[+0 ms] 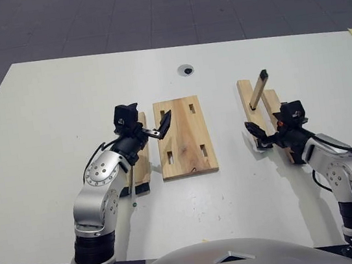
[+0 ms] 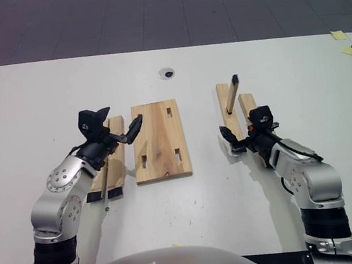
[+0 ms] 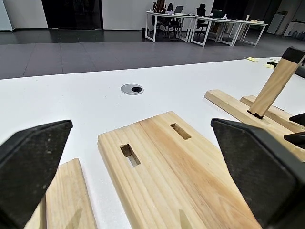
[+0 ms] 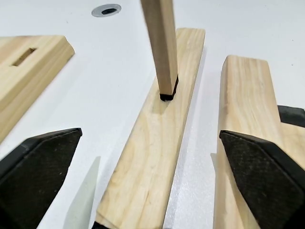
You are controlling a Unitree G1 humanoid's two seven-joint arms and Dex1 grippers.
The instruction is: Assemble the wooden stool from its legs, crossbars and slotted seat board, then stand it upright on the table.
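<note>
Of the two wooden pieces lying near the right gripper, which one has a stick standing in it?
The piece nearer the seat board: a tilted stick stands in it. The other piece, farther from the board, carries none.

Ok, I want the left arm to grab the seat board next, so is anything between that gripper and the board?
Nothing visible does. The left gripper is open at the seat board's left edge, with the board straight ahead between its fingers. A wooden plank lies beside the board, not between.

Dark tiled floor point(image 1: 49, 25), distant desks point(image 3: 200, 21)
</note>
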